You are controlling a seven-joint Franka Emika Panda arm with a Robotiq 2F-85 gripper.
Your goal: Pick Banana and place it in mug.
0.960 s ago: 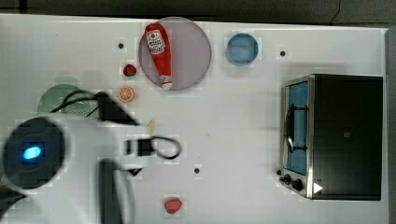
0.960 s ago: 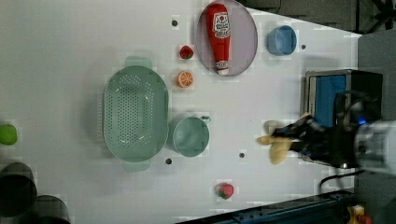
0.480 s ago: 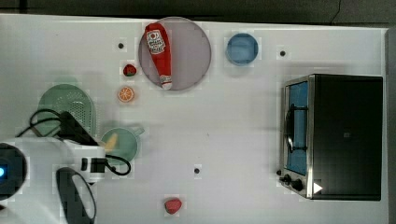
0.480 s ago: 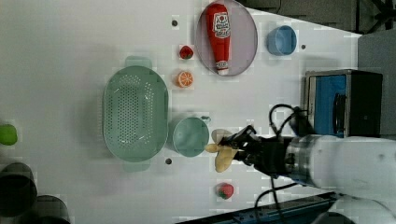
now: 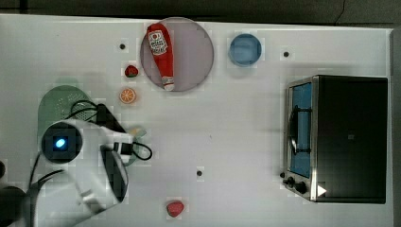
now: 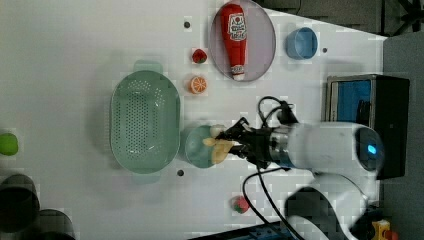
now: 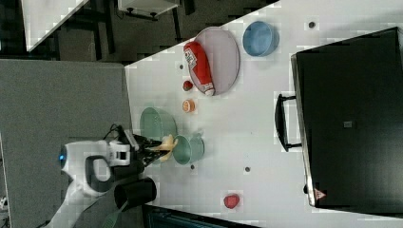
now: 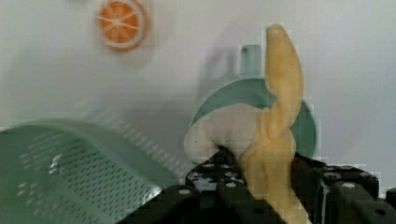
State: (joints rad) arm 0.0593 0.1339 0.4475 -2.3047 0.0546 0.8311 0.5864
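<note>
The gripper is clenched on the banana, its black fingers pressing both sides of the pale-yellow fruit. In the wrist view the banana stands up out of the jaws directly over the open mouth of the mug, not yet inside it. The left view shows the banana above the rim of the mug on the side facing the arm.

Just beside the mug stands the perforated green basket, nearer the table's edge at the left view's left. Beyond it an orange slice and a strawberry lie on the white table. Next comes a round plate carrying a ketchup bottle. A blue bowl sits towards the far corner, and a toaster oven occupies the table's edge at the top view's right. A second red strawberry lies near the edge at the top view's bottom.
</note>
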